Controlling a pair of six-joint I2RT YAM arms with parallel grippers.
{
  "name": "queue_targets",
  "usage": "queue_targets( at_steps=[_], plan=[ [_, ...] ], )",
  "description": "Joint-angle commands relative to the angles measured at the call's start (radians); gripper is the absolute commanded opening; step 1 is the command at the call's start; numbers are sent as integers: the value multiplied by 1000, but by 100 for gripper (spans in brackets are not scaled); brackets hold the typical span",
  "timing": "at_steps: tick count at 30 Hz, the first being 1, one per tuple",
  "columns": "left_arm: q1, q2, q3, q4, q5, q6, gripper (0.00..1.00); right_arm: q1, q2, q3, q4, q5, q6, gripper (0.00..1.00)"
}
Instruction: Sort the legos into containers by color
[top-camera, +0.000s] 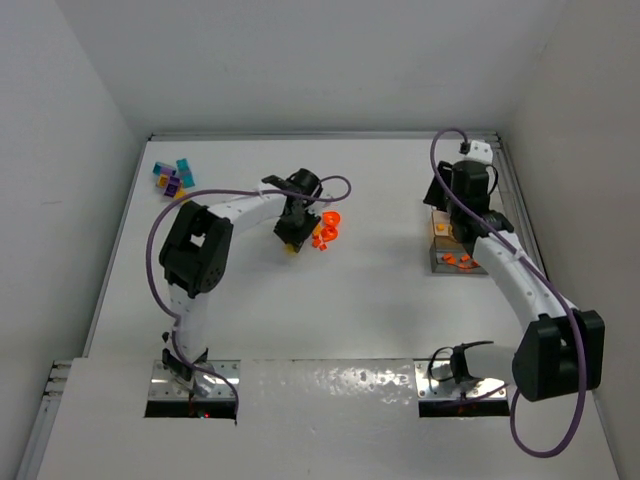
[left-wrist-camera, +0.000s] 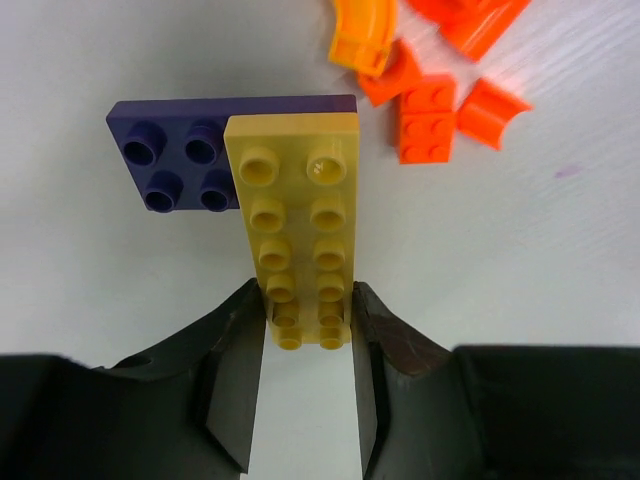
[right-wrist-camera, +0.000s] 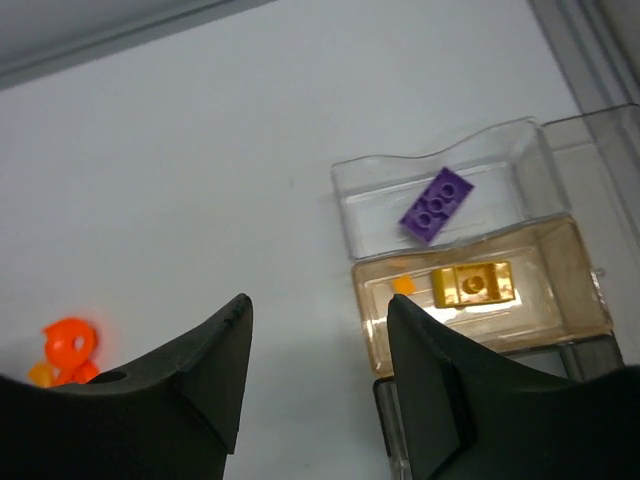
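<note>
My left gripper (left-wrist-camera: 308, 310) is shut on the near end of a long yellow lego plate (left-wrist-camera: 296, 220). That plate lies against a dark purple plate (left-wrist-camera: 180, 150) on the white table. Several orange legos (left-wrist-camera: 430, 120) are scattered just beyond, also seen as an orange pile (top-camera: 325, 230) beside the left gripper (top-camera: 291, 240) from above. My right gripper (right-wrist-camera: 318, 330) is open and empty, hovering at the containers (right-wrist-camera: 450, 195). One clear bin holds a purple lego (right-wrist-camera: 437, 205), the one beside it a yellow lego (right-wrist-camera: 472, 284). Teal, purple and yellow legos (top-camera: 172, 177) sit at the far left.
The containers (top-camera: 452, 258) stand at the right side of the table, partly under the right arm, with orange pieces in the nearest bin. Grey walls close the table at the back and both sides. An orange piece (right-wrist-camera: 68, 345) shows far left in the right wrist view.
</note>
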Motion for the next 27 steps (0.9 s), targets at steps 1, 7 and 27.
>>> queue_targets(
  at_steps=[1,7,27],
  plan=[
    [7,-72,103,-43,40,119,0,36,2,83,-4,-208,-112,55],
    [8,-428,-118,81,158,670,0,126,108,310,-99,-355,2,57],
    [7,-713,-351,337,395,927,0,373,199,217,206,-684,272,61]
  ],
)
